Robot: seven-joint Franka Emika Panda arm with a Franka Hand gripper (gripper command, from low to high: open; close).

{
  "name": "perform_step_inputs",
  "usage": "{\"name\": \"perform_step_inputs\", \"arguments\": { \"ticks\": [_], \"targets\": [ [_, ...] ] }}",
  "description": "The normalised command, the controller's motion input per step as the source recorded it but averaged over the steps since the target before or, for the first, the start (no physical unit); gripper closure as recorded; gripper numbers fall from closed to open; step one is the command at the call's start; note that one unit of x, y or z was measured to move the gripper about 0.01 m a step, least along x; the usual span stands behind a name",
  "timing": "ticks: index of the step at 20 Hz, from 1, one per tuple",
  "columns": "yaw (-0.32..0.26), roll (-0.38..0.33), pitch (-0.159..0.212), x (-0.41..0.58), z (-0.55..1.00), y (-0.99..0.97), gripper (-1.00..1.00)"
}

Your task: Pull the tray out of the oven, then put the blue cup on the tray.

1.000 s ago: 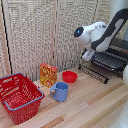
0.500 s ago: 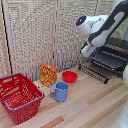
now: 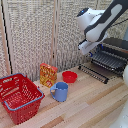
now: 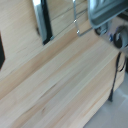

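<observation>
Tray point(image 3: 111, 60) sits drawn out of the oven point(image 3: 116, 50), far right. Gripper point(image 3: 86, 47) above its left end; jaws open. Swing left toward the blue cup point(image 3: 60, 91), near-centre; approach from above, avoiding the red bowl point(image 3: 69, 76).

This looks like a robot lab set up as a mock kitchen, not a real home kitchen. A pale wooden table point(image 3: 95, 102) fills the lower half of the exterior view, and behind it, from 9 to 1 o'clock, stands a folding woven screen point(image 3: 35, 37) rather than a wall or cabinets. A white and black robot arm point(image 3: 100, 22) reaches in at 1 o'clock. Kitchen props sit on the table: an oven point(image 3: 114, 52) at 3 o'clock with its tray point(image 3: 109, 61), a red bowl point(image 3: 69, 76), a blue cup point(image 3: 60, 91), an orange packet point(image 3: 48, 75), and a red basket point(image 3: 19, 96) at 8 o'clock.
</observation>
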Motion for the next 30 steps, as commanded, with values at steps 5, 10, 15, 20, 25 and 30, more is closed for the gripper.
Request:
{"name": "perform_step_inputs", "arguments": {
  "ticks": [5,10,15,20,25,30],
  "targets": [
    [-0.172,0.241,0.000,0.000,0.28,0.44,-1.00],
    [-0.162,0.200,-0.006,0.000,0.18,0.53,-1.00],
    [-0.159,0.169,-0.007,0.000,0.05,0.59,-1.00],
    [-0.158,0.148,-0.021,0.000,0.00,0.62,-1.00],
    [-0.153,0.134,-0.021,0.000,0.00,0.65,-1.00],
    [-0.143,0.125,0.000,0.000,-0.07,0.67,-1.00]
  ]
}}
